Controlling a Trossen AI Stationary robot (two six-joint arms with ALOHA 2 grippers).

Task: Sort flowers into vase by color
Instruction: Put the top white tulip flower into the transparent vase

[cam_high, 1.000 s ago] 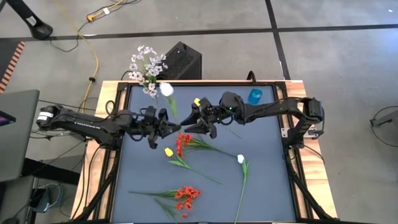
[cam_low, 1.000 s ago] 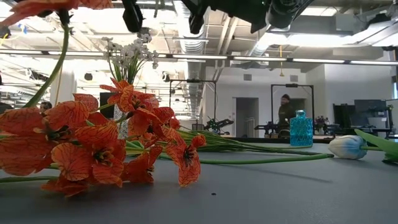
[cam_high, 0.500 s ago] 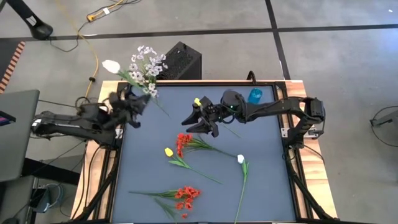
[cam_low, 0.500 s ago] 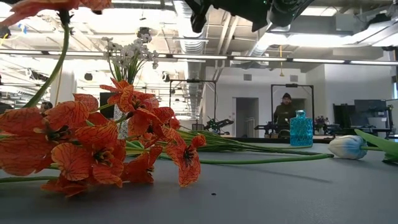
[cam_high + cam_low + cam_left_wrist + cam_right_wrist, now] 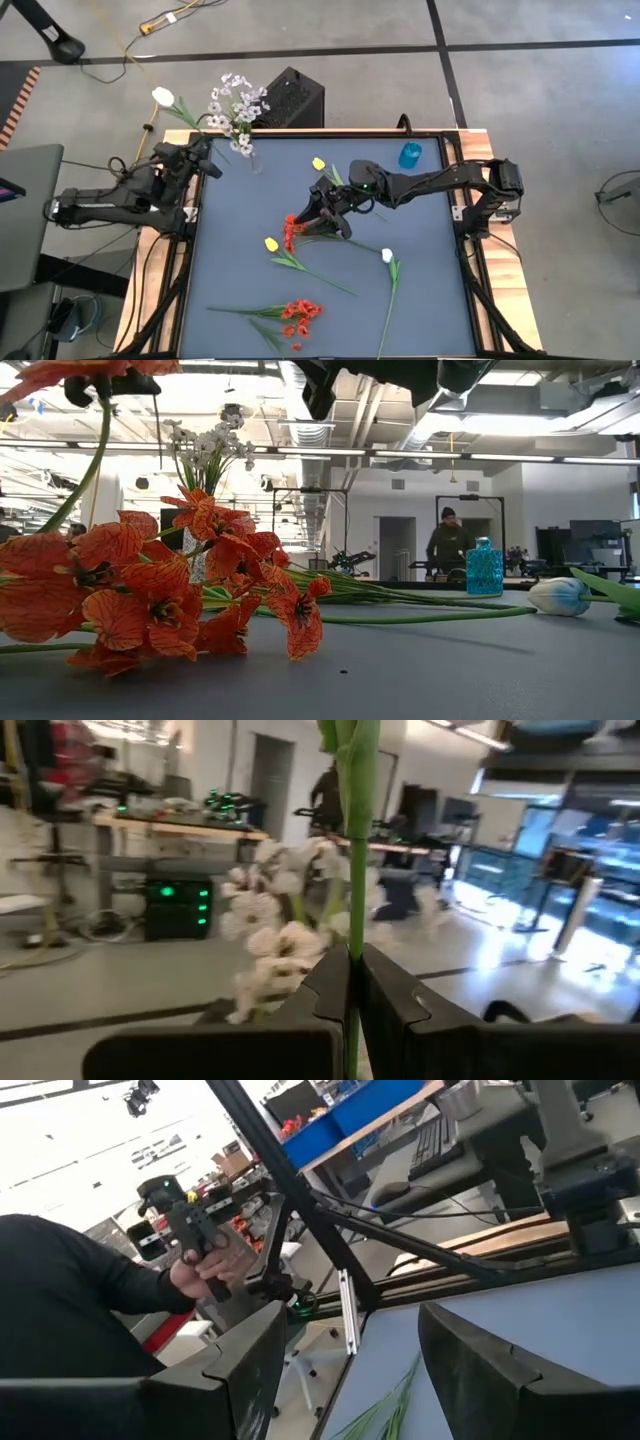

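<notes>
The left gripper [image 5: 197,160], at the table's [image 5: 420,300] far left corner, clamps the green stem of a white tulip [image 5: 163,96], whose bloom juts out past the table edge. Just beside that gripper stands the lilac sprig [image 5: 236,105] in its vase [image 5: 247,158]. The right gripper [image 5: 322,218], fingers spread and holding nothing, hovers at mid-table directly over a red flower cluster [image 5: 293,231]. A yellow tulip [image 5: 271,244] lies just beside it, a second yellow tulip [image 5: 318,163] and a blue bottle [image 5: 410,154] behind it.
</notes>
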